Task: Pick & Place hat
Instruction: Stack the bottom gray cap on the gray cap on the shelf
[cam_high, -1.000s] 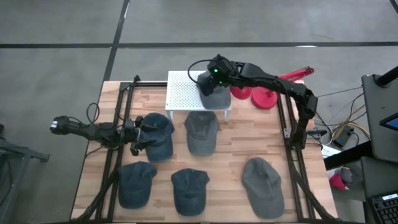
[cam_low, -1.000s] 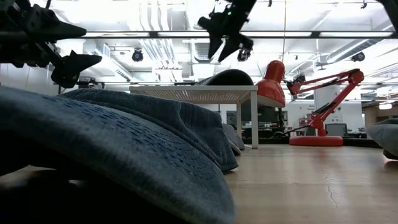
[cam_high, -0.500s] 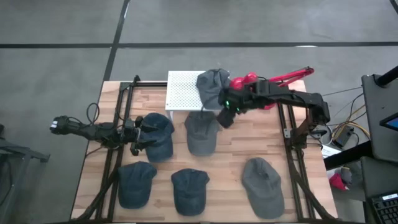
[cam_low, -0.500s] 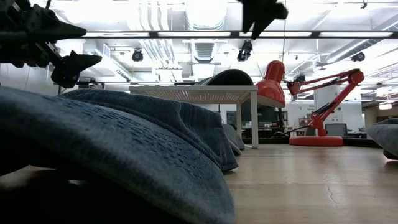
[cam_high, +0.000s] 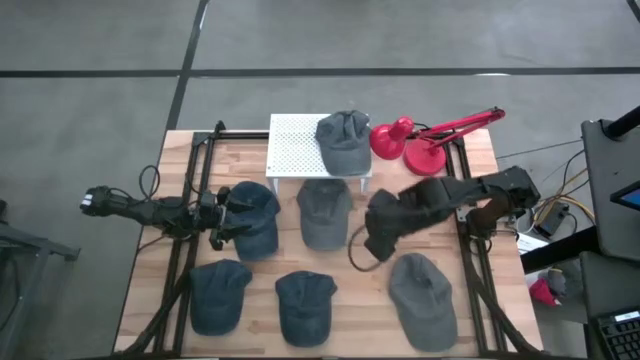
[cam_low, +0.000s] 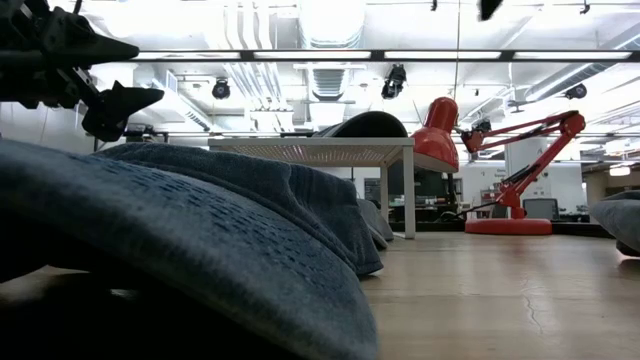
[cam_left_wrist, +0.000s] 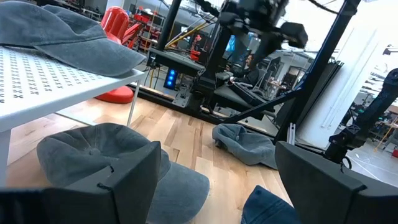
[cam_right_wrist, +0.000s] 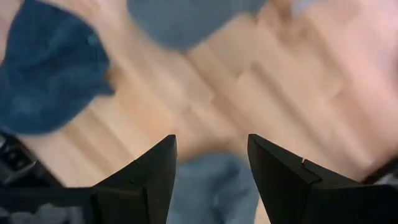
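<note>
Hat of grey, faded cotton (cam_high: 343, 140), a soft baseball cap, sits on the white perforated metal stand (cam_high: 293, 148), at the stand's end nearest the red desk lamp (cam_high: 425, 143). Its crown is rounded and lightly creased. Its long axis runs across the stand's short side, crown toward the far edge; I cannot tell the brim's direction for sure. No writing reads on it. My right gripper (cam_high: 372, 243) hangs beyond the stand's front edge, fingers (cam_right_wrist: 280, 174) partly open, holding nothing. My left gripper (cam_high: 222, 220) waits off the stand's opposite end, fingers parted, empty.
</note>
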